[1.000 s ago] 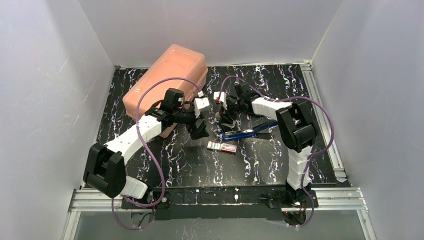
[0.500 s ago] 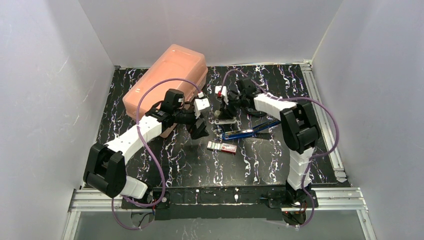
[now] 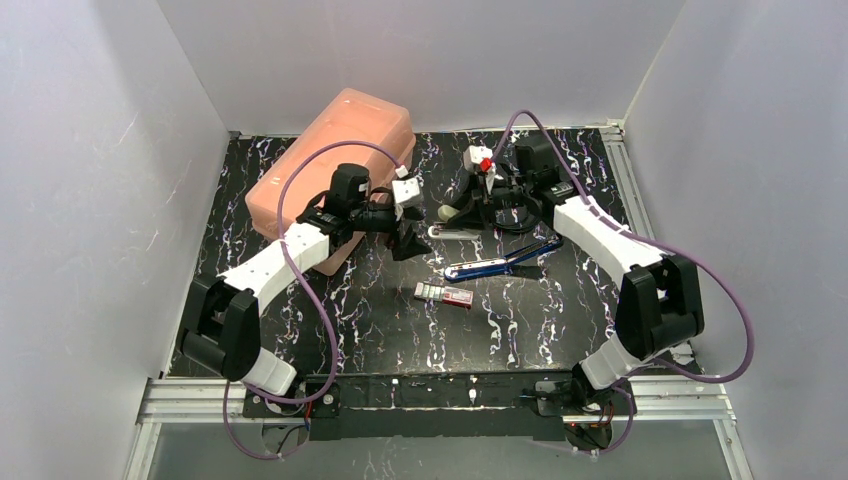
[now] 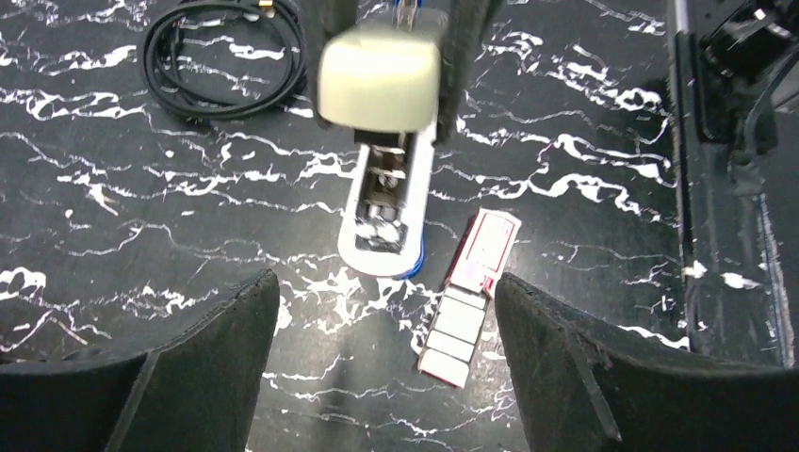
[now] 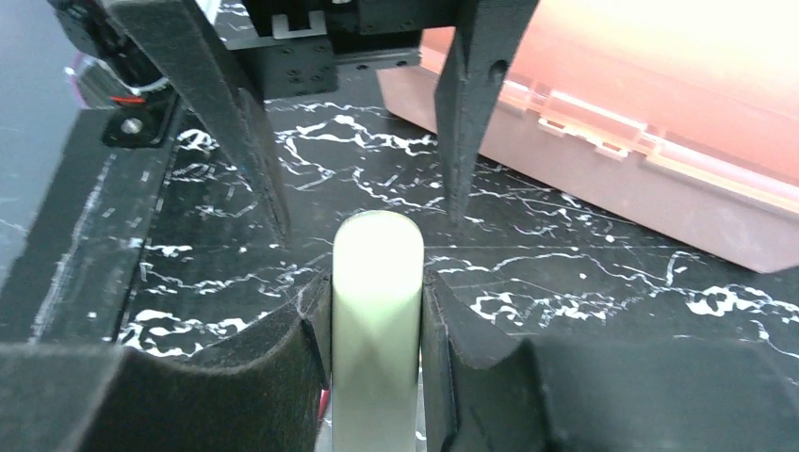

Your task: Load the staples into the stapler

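So here's where you're at: your right gripper (image 3: 462, 212) is clamped on the pale cream top arm of the stapler (image 3: 495, 265). The right wrist view shows it best, with that cream handle (image 5: 377, 254) squeezed between both pads and the fingers (image 5: 273, 367) tight against its sides. The stapler is hinged open, with the top arm lifted toward the back of the marbled black table (image 3: 360, 320) and the whitish base held up off the tabletop.

Your left gripper (image 3: 405, 243) isn't holding anything. Its jaws stand wide apart and hang just left of the stapler's front end, facing the right gripper. From the left wrist cam you look down between the fingers (image 4: 217, 358) at the stapler's exposed magazine channel (image 4: 382, 207).

The staples box (image 3: 445, 294) lies flat on the table, on the near side of a separate blue object and close to it but not touching. Nobody's holding it. Its inner tray (image 4: 457, 330) is slid partly out of the pink-red sleeve.

The big salmon-pink case (image 3: 335, 150) sits at the back left, behind the left arm. There's also a coiled black cable (image 4: 221, 56) on the table, seen in the left wrist view.
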You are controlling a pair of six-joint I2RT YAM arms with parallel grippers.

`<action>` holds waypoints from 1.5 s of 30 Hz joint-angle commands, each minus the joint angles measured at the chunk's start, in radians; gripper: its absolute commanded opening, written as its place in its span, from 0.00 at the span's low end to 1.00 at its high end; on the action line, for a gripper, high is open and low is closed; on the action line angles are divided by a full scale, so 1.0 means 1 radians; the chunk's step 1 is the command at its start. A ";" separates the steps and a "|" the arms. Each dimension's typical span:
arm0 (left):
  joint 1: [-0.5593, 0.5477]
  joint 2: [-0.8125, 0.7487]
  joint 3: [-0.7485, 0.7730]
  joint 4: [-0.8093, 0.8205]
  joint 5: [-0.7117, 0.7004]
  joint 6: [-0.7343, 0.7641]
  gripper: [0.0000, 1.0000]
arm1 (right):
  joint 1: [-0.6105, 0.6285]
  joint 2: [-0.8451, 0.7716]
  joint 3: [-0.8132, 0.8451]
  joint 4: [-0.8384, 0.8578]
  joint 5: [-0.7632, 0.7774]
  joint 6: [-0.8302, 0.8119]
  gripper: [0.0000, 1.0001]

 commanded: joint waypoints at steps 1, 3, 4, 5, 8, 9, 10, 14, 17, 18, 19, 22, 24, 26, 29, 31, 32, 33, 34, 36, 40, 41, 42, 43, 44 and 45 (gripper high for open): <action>0.004 -0.006 0.044 0.061 0.113 -0.053 0.82 | 0.003 -0.052 -0.030 0.084 -0.088 0.116 0.01; 0.000 -0.003 0.047 0.063 0.132 -0.058 0.81 | 0.002 -0.059 -0.036 0.092 -0.096 0.133 0.01; -0.004 -0.002 0.049 0.062 0.139 -0.058 0.80 | 0.002 -0.058 -0.041 0.106 -0.099 0.148 0.01; -0.008 0.002 0.050 0.062 0.148 -0.059 0.79 | 0.004 -0.059 -0.046 0.121 -0.104 0.167 0.01; -0.023 0.016 0.055 0.062 0.164 -0.063 0.77 | 0.004 -0.055 -0.059 0.181 -0.117 0.217 0.01; -0.029 0.023 0.059 0.062 0.163 -0.063 0.77 | 0.004 -0.053 -0.060 0.191 -0.119 0.226 0.01; -0.034 0.031 0.063 0.062 0.161 -0.063 0.78 | 0.005 -0.051 -0.060 0.196 -0.122 0.232 0.01; -0.050 0.070 0.083 0.062 0.148 -0.066 0.79 | 0.004 -0.050 -0.060 0.217 -0.130 0.261 0.01; -0.057 0.096 0.100 0.063 0.153 -0.074 0.74 | 0.004 -0.056 -0.069 0.251 -0.135 0.294 0.01; -0.059 0.103 0.106 0.065 0.157 -0.080 0.70 | 0.005 -0.058 -0.075 0.265 -0.134 0.306 0.01; -0.061 0.111 0.114 0.068 0.161 -0.086 0.63 | 0.004 -0.060 -0.080 0.289 -0.135 0.325 0.01; -0.068 0.129 0.125 0.071 0.176 -0.110 0.40 | 0.003 -0.064 -0.097 0.349 -0.129 0.379 0.01; -0.068 0.126 0.116 0.073 0.181 -0.115 0.19 | 0.000 -0.074 -0.114 0.427 -0.118 0.446 0.01; -0.066 0.104 0.086 0.086 0.160 -0.113 0.00 | -0.019 -0.090 -0.147 0.551 -0.101 0.554 0.01; -0.045 0.056 0.027 0.146 0.142 -0.152 0.00 | -0.070 -0.107 -0.216 0.821 -0.078 0.776 0.01; -0.022 0.021 -0.010 0.212 0.121 -0.217 0.00 | -0.120 -0.112 -0.268 1.043 -0.053 0.957 0.01; -0.009 0.004 -0.030 0.254 0.108 -0.250 0.00 | -0.145 -0.115 -0.291 1.147 -0.033 1.035 0.01; 0.001 -0.011 -0.045 0.286 0.093 -0.285 0.00 | -0.171 -0.117 -0.315 1.233 -0.015 1.105 0.01; 0.011 -0.025 -0.058 0.321 0.083 -0.321 0.00 | -0.197 -0.122 -0.335 1.304 -0.001 1.150 0.01; 0.025 -0.044 -0.076 0.372 0.074 -0.388 0.00 | -0.222 -0.137 -0.364 1.351 0.023 1.187 0.01; 0.030 -0.068 -0.106 0.433 0.057 -0.469 0.00 | -0.252 -0.160 -0.419 1.412 0.081 1.259 0.01; 0.030 -0.072 -0.115 0.443 0.054 -0.481 0.00 | -0.262 -0.163 -0.430 1.429 0.098 1.279 0.01; 0.030 -0.076 -0.124 0.449 0.049 -0.489 0.00 | -0.271 -0.166 -0.439 1.444 0.113 1.294 0.01; 0.030 -0.078 -0.132 0.453 0.043 -0.493 0.00 | -0.278 -0.168 -0.447 1.459 0.127 1.314 0.01; 0.030 -0.081 -0.143 0.458 0.034 -0.496 0.00 | -0.284 -0.170 -0.456 1.480 0.141 1.335 0.01; 0.030 -0.084 -0.153 0.464 0.029 -0.496 0.00 | -0.289 -0.172 -0.466 1.506 0.158 1.358 0.01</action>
